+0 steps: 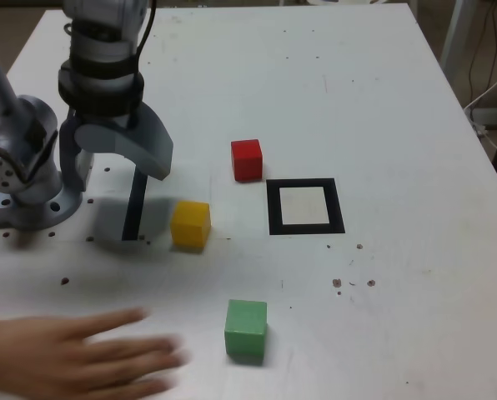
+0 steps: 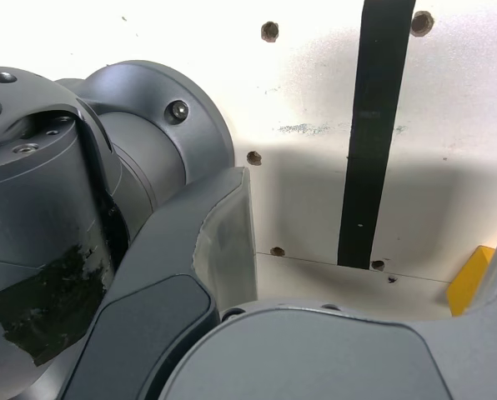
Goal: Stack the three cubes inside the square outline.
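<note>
Three cubes lie apart on the white table. The red cube (image 1: pixel 247 159) is just beyond the top-left corner of the square outline (image 1: pixel 275 208). The yellow cube (image 1: pixel 190 224) is to the outline's left, and the green cube (image 1: pixel 246 331) sits nearer the front edge. The outline's pale centre holds nothing. My gripper (image 1: pixel 115 171) hangs over the table at the exterior view's left, beside the arm's base, jaws spread and empty. It is left of the yellow cube and clear of it. In the wrist view only a corner of the yellow cube (image 2: pixel 469 279) shows.
A person's blurred hand (image 1: pixel 65 354) lies on the table at the front left, left of the green cube. A thin black strip (image 1: pixel 134 208) (image 2: pixel 374 133) runs under the gripper. The arm's base (image 1: pixel 32 187) stands at the far left. Cables hang beyond the table's right edge.
</note>
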